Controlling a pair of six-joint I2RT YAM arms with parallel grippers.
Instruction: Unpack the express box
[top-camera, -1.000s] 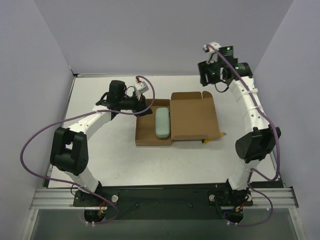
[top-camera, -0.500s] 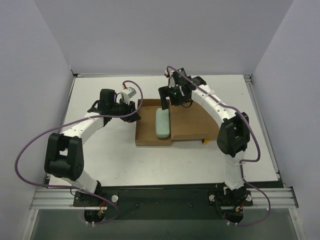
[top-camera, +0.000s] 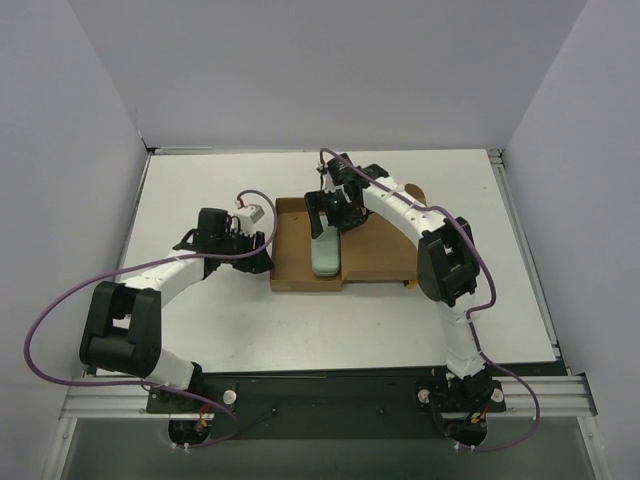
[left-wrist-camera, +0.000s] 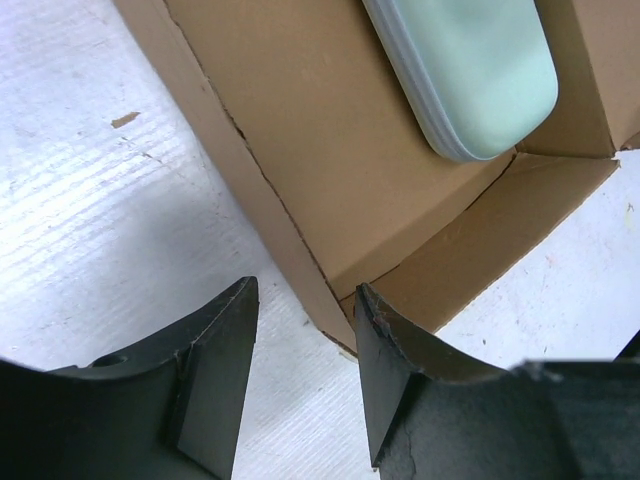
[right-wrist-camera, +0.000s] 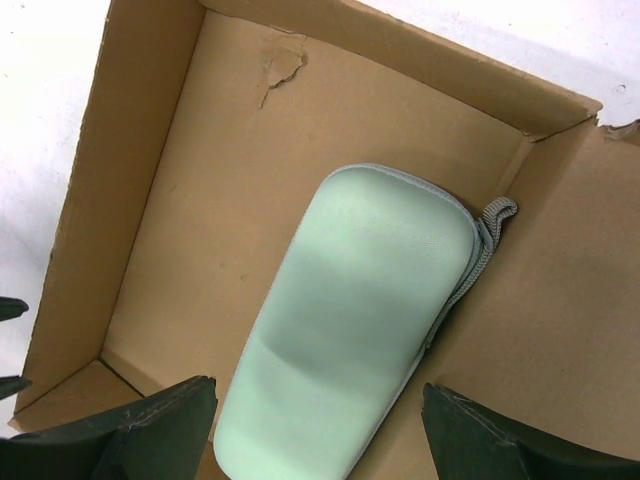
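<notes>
Right wrist: right gripper (right-wrist-camera: 320, 425) gapes above green case (right-wrist-camera: 370, 310) inside express box (right-wrist-camera: 200, 230), probably to lift it; left gripper (left-wrist-camera: 305, 300), released, straddles the box wall.

I see a flat white rectangular tabletop (top-camera: 300, 330), plain pale lavender-grey walls (top-camera: 320, 70) on three sides, and a silver aluminium rail (top-camera: 100, 402) along its near edge, evenly lit.
</notes>
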